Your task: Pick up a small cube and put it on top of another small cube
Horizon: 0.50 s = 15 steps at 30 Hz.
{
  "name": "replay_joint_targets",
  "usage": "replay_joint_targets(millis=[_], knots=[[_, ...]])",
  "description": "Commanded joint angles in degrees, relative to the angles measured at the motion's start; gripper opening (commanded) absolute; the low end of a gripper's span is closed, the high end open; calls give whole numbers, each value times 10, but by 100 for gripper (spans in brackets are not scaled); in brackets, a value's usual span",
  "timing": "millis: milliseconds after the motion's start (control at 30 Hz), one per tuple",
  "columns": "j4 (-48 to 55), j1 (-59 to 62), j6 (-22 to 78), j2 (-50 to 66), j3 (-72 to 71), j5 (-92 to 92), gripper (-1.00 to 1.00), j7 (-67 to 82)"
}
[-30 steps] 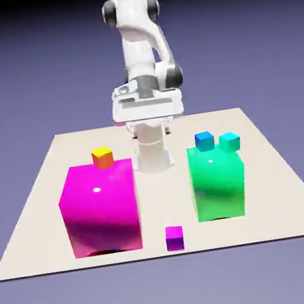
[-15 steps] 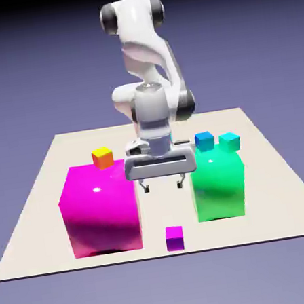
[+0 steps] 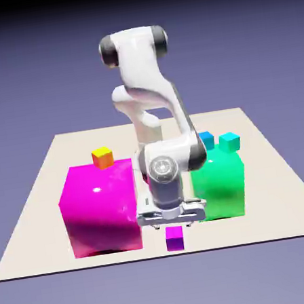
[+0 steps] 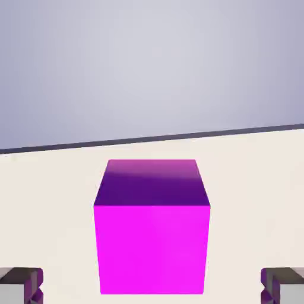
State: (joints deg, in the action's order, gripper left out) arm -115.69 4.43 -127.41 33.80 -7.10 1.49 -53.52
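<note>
Small cube centred ahead of your pincer

You see the small cube [image 4: 152, 228] sitting on the pale tabletop [image 4: 47, 208], between the two grey fingertips [image 4: 21, 285] spread wide, touching neither.

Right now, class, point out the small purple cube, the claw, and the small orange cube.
small purple cube [image 4: 151, 246]: hand view, its bright face.
claw [image 3: 172, 225]: exterior view, between its fingertips.
small orange cube [image 3: 103, 158]: exterior view, its front face.
</note>
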Motion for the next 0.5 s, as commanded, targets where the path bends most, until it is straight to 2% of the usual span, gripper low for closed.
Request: replay_joint_targets(millis=[0, 33, 200, 467], knots=[[-4, -1, -12, 8, 1, 1, 100, 0], [-4, -1, -12, 8, 1, 1, -100, 0], [32, -4, 73, -45, 6, -7, -100, -3], [-2, -155, 189, -193, 15, -55, -100, 29]])
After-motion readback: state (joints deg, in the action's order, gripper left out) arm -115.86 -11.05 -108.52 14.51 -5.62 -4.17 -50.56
